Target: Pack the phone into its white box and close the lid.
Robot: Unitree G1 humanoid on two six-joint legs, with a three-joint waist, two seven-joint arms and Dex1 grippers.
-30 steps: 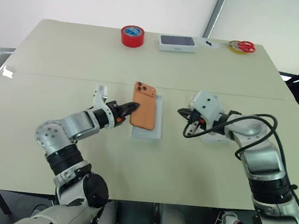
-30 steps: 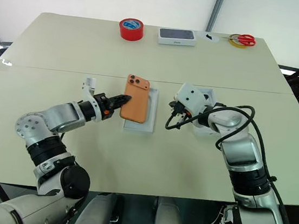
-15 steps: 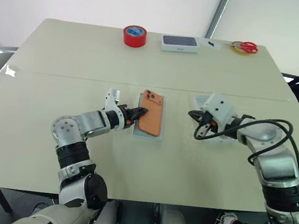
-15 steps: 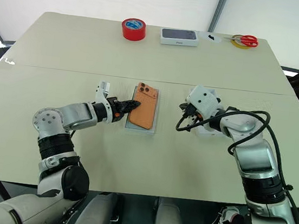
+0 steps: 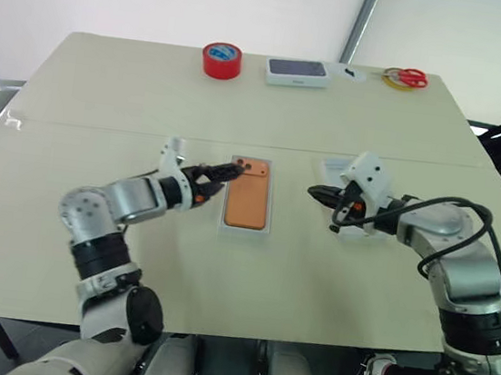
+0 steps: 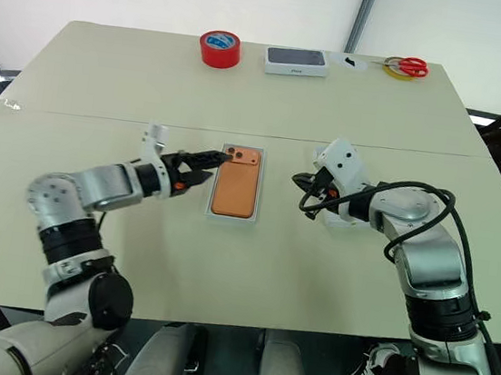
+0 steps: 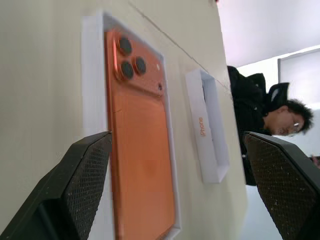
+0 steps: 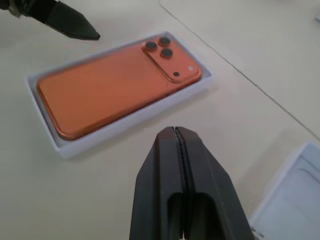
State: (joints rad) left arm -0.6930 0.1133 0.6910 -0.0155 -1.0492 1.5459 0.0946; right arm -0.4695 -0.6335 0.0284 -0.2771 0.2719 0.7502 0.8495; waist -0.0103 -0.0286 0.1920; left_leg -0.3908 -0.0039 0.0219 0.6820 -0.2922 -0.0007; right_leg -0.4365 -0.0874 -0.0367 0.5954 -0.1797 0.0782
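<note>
The slim orange phone (image 5: 248,202) with three camera lenses at its far end lies flat, back up, inside the shallow white cardboard box (image 5: 245,231), which sits near the middle of the long cream table (image 5: 79,93). The left gripper (image 5: 218,179) hovers over the box's left edge, its two black fingers spread wide and apart from the phone. The right gripper (image 5: 316,194) is to the right of the box, fingers pressed together on nothing, pointing left toward it. Just beyond and beneath the right gripper's arm lies the white rectangular lid (image 7: 210,135), open side up, right of the box and apart from it. Along the far edge of the table stand a red roll of tape (image 5: 222,60), a white box with a dark picture on top (image 5: 297,72) and red-handled scissors (image 5: 408,77).
</note>
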